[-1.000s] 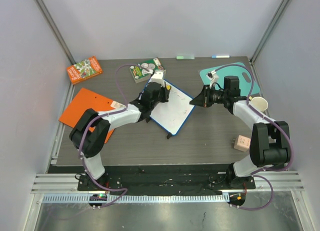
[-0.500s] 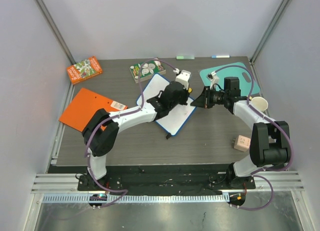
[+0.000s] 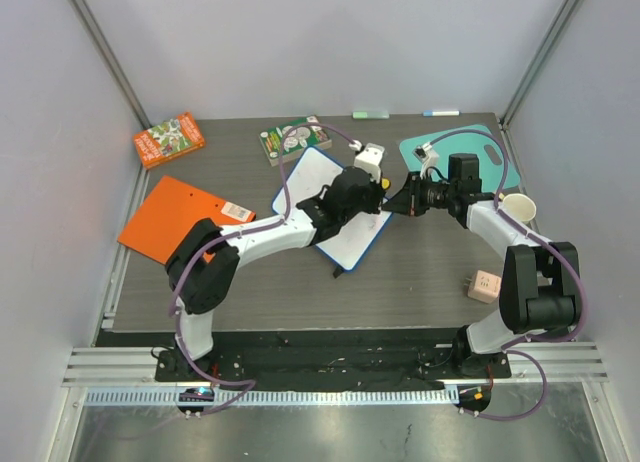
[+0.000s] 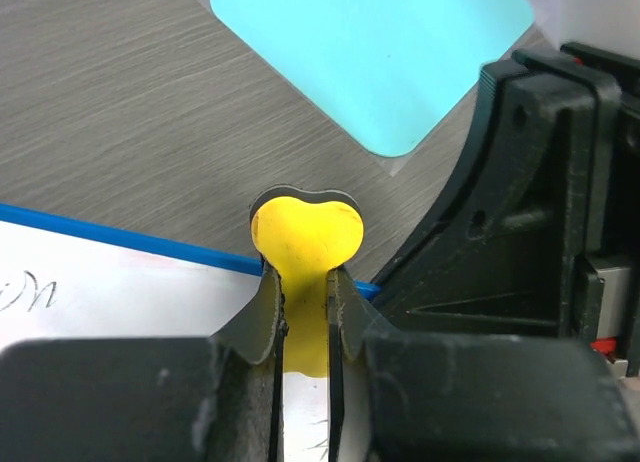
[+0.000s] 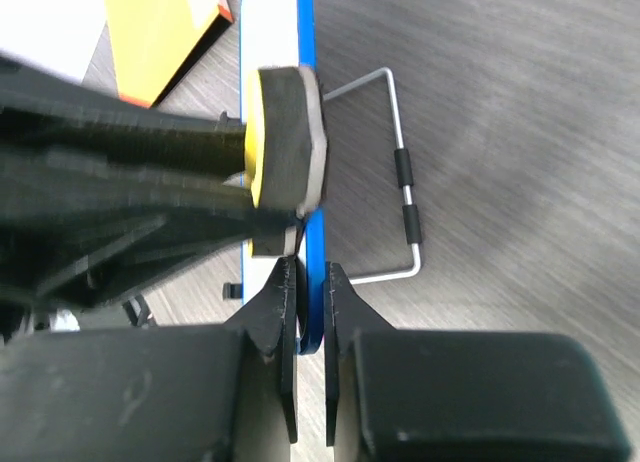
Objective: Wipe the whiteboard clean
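Top external: high behind arm bases, looking down on whole table [image 3: 420,272]. Wrist views: close, low, facing each other. Shared: whiteboard [image 4: 120,292] edge, eraser [image 4: 305,237].

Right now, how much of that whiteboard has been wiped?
The set-up looks done: the right jaws pinch the whiteboard's blue edge, and the left jaws are shut on a yellow eraser at that edge. Wiping is in hand. What is left: faint handwriting shows on the board.
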You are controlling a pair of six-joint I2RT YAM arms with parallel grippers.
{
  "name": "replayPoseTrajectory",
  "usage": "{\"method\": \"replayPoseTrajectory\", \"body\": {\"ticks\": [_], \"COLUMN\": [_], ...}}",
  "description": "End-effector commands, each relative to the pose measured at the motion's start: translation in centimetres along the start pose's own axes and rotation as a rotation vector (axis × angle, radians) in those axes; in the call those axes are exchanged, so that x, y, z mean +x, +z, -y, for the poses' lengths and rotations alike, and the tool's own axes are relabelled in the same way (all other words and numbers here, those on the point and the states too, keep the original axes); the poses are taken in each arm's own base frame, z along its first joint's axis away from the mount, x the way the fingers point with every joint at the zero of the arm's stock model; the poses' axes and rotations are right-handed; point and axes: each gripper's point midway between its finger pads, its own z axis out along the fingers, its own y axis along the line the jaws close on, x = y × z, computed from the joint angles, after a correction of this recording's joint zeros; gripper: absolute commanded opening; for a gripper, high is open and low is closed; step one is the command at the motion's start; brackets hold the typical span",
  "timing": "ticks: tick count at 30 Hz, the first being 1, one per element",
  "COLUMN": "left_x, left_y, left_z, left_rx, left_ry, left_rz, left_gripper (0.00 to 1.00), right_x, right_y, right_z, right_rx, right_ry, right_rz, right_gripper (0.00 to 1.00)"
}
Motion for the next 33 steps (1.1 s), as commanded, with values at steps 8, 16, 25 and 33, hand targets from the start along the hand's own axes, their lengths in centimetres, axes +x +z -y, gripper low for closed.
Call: {"method": "replayPoseTrajectory", "body": {"ticks": [8,16,25,33], "left_x": [2.7,4.7,7.5,11.0], "left_y": [1.9,2.0,-2.2,-4.7], "left_z": [-14.3,-12.4,-1.1,3.8], "left_rx": [-0.176,-0.063,0.096,0.103], "left_ry": [-0.192,-0.235,-0.108,-0.159], "left_rz": [-0.080,-0.120,-0.162,-0.176], "left_gripper": [0.00,0.00,0.00,0.00], "right_x": [-3.4,-3.5,-3.4,-3.3], "right_y": [0.1,0.1,0.2,0.2], "right_z": [-4.1,-4.1,-3.9,-3.9], "right_rx": [-0.137,-0.135,-0.126,-0.126], "right_ry": [-0.248,-0.252,-0.247,-0.243], "right_rz": [0.081,0.084,0.084,0.080], "right_gripper": [0.01,0.02,0.01,0.01]}}
